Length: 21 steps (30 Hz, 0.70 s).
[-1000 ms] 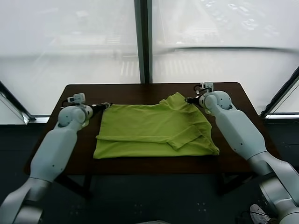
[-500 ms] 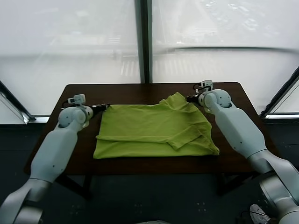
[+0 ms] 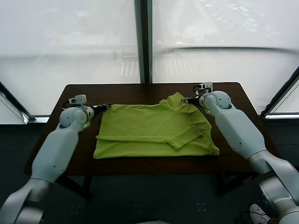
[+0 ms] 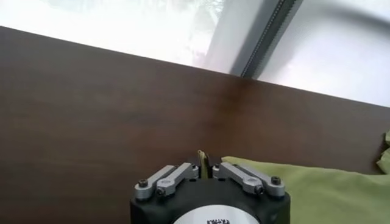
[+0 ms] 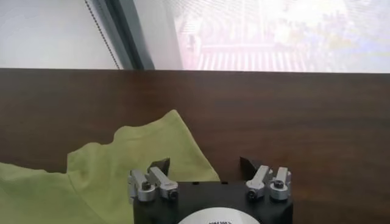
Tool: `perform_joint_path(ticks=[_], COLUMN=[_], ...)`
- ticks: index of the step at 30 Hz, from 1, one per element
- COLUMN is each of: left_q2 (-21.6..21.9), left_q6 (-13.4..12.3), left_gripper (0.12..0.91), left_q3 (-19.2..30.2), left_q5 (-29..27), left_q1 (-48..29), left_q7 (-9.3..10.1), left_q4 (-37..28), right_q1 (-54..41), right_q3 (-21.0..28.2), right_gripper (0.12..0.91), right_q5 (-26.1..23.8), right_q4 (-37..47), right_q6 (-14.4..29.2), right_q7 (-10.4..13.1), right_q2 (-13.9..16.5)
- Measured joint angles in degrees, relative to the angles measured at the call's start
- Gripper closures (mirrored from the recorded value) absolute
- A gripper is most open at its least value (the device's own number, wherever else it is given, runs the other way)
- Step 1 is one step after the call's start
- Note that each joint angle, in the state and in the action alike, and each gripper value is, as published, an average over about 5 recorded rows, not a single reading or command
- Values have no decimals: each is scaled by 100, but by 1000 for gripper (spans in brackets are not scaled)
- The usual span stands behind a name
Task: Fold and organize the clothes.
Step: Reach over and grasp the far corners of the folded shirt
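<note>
The lime-green T-shirt (image 3: 149,128) lies partly folded on the dark brown table (image 3: 126,91), with one sleeve turned in on its right side. No white print shows. My left gripper (image 3: 105,106) is at the shirt's far left corner, shut on a sliver of green fabric; it also shows in the left wrist view (image 4: 203,159), with the shirt (image 4: 317,189) beside it. My right gripper (image 3: 186,100) is at the shirt's raised far right corner. In the right wrist view it is open (image 5: 204,164), with the shirt's edge (image 5: 122,164) lying between its jaws.
The table's far edge runs close behind both grippers, with tall windows and a dark window post (image 3: 143,42) behind it. Bare tabletop shows left of the shirt (image 3: 81,135) and right of it (image 3: 233,140). The front edge is just below the shirt's hem.
My right gripper has shifted slightly to the left at the shirt's far right corner. The left gripper and the shirt have barely moved.
</note>
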<state>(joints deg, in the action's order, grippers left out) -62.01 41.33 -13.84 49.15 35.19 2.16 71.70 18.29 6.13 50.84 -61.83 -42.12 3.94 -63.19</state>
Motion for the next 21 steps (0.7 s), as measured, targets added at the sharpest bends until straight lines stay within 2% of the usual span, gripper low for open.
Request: perform_joint_path(ticks=[4, 7, 12, 21], left_q2=[0, 2, 7, 3], left_q6=[0, 0, 0, 0], left_gripper=[794, 794, 794, 799], left_q3=[0, 0, 0, -22], left_q5=[-1, 0, 3, 18], left_q1=[8, 10, 14, 28], left_q7=[1, 1, 1, 0], left_q4=[5, 8, 12, 36], right_q1=[20, 25, 26, 101], right_q3=[9, 24, 26, -209], right_gripper=[755, 855, 885, 886], right_q5=[0, 0, -2, 134], right_q4=[-13, -17, -28, -252], right_q6=[0, 0, -1, -10], right_q7=[-2, -6, -9, -112], right_q2=[5, 6, 4, 98])
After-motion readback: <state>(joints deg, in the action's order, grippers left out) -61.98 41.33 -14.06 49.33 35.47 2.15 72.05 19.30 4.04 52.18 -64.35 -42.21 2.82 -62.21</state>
